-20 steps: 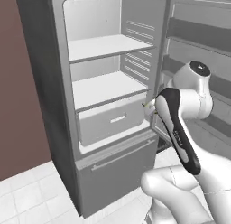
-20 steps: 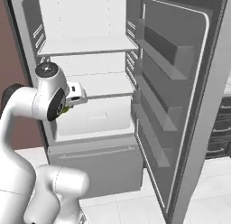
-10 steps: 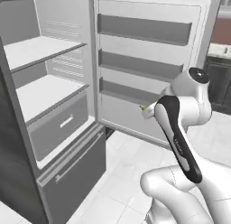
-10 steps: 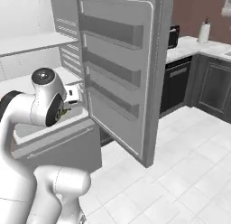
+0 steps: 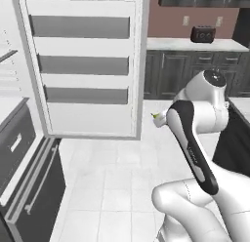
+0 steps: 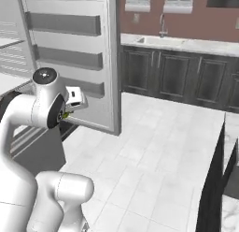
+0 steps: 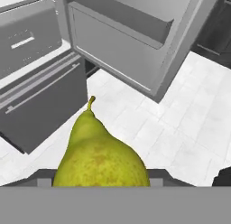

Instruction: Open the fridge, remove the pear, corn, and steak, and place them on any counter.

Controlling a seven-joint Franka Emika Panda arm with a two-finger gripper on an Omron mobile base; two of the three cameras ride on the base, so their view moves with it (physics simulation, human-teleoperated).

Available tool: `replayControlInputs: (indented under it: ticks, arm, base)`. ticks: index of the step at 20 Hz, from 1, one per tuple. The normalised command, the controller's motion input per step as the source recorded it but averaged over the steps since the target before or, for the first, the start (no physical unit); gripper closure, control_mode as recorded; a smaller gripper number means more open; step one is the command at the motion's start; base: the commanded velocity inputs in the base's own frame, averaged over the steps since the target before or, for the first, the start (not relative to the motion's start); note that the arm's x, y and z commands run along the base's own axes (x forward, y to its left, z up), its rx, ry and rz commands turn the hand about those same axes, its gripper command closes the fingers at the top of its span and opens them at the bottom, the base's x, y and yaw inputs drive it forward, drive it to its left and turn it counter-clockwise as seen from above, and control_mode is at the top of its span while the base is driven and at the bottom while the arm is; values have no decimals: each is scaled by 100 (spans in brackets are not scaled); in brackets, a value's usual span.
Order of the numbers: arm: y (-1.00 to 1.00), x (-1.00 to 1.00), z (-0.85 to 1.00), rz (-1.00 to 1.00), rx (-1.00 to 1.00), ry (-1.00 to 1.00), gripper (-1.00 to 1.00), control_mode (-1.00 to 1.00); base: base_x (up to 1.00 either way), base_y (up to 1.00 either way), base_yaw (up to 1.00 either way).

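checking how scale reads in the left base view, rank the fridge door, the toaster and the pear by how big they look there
1. The fridge door, by far the largest.
2. The toaster, small and dark on the far counter; distance shrinks it.
3. The pear, a yellow-green sliver peeking beside the arm.

The pear is mostly hidden, so its rank against the toaster is unsure.

The white arm is folded up, its claw (image 5: pixel 157 117) closed around the pear (image 7: pixel 100 153).
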Motion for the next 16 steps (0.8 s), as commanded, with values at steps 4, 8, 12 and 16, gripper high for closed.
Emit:
replayControlInputs:
  ticks: [4,8,12,16]
  arm:
    - [0,0,0,0,0,0,100,100]
    - [0,0,0,0,0,0,100,100]
    - [0,0,0,0,0,0,100,100]
    - [0,0,0,0,0,0,100,100]
  base:
    - [-92,0,-70]
    - [-86,0,-69]
    - [-67,-5,-72]
    - [-46,-18,-71]
